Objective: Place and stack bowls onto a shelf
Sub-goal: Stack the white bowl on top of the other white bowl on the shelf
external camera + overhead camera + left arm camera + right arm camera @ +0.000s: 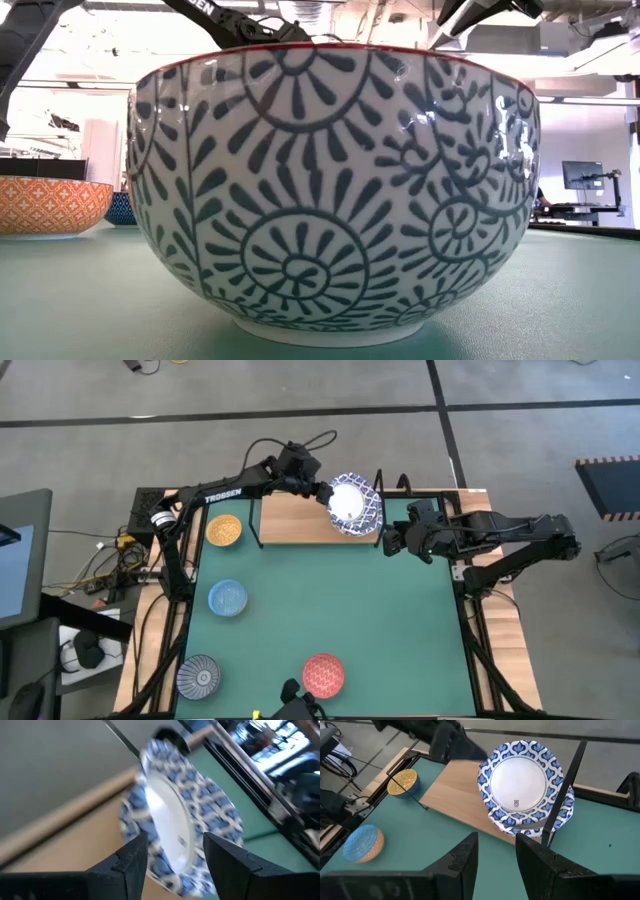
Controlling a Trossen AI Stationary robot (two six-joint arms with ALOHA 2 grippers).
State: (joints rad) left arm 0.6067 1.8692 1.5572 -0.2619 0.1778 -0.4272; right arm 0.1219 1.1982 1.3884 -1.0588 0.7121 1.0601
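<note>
A white bowl with a blue lattice rim [520, 782] is tipped up over a stack of like bowls [564, 817] at the right end of the wooden shelf [295, 520]. Its white underside faces my right arm. My left gripper [322, 490] is at this bowl's left rim and opening. My right gripper [392, 543] hovers open and empty over the green mat, just right of the stack. The yellow [224, 530], light blue [228, 598], grey-blue patterned [198, 677] and red [322, 675] bowls stand on their feet on the mat. My left gripper is at the tipped bowl's rim at the shelf's right end, reaching level from the left. In the left wrist view that rim [170, 877] runs down between the two fingers [132, 860]; whether either finger meets it I cannot make out. The bowl is steeply tilted above the stack.
A black wire upright [562, 795] of the shelf stands right in front of the stack, another at the plank's left end [258, 520]. The shelf's left and middle parts are bare wood. In the low view the red-rimmed patterned bowl [330, 180] fills the picture.
</note>
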